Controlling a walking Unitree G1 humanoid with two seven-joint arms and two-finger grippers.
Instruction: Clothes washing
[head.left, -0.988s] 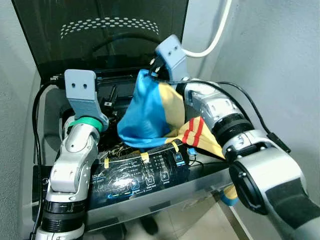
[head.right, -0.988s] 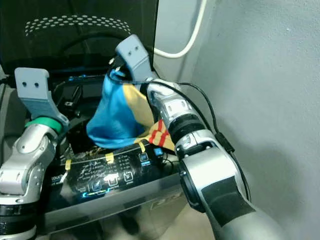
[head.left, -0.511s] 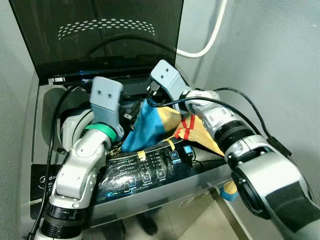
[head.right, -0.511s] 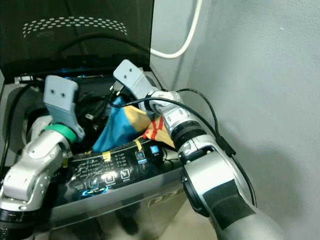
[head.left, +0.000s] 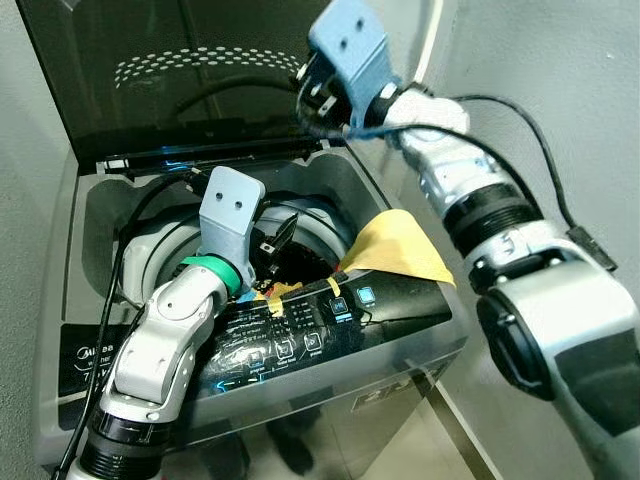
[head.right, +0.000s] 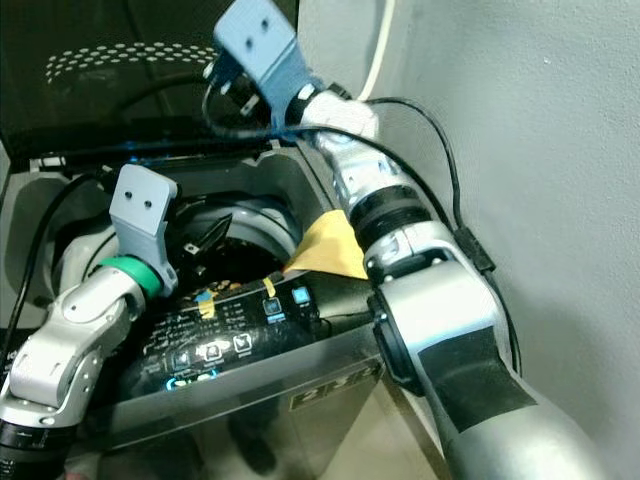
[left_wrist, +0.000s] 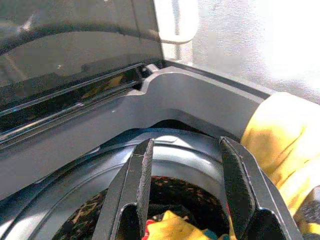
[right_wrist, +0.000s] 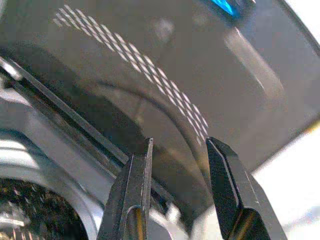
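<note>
Draping over the washer (head.left: 90, 215) rim at centre right, the yellow cloth (head.left: 398, 248) looks soft and light.
Both empty grippers gape wide: left gripper (left_wrist: 186, 187) over the drum, right gripper (right_wrist: 176, 187) upper centre.

- A home laundry corner.
- Top-loading washer (head.left: 400, 330) at frame centre, lid (head.left: 190, 70) raised at upper left.
- Plain grey walls (head.left: 560, 90); white hose (head.left: 432, 40) at top.

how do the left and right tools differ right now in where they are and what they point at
The left tool hangs low over the washer drum, above the clothes inside; the right tool is raised high by the open lid. The left arm is bent close in; the right reaches out over the yellow cloth. Both are open and hold nothing.
</note>
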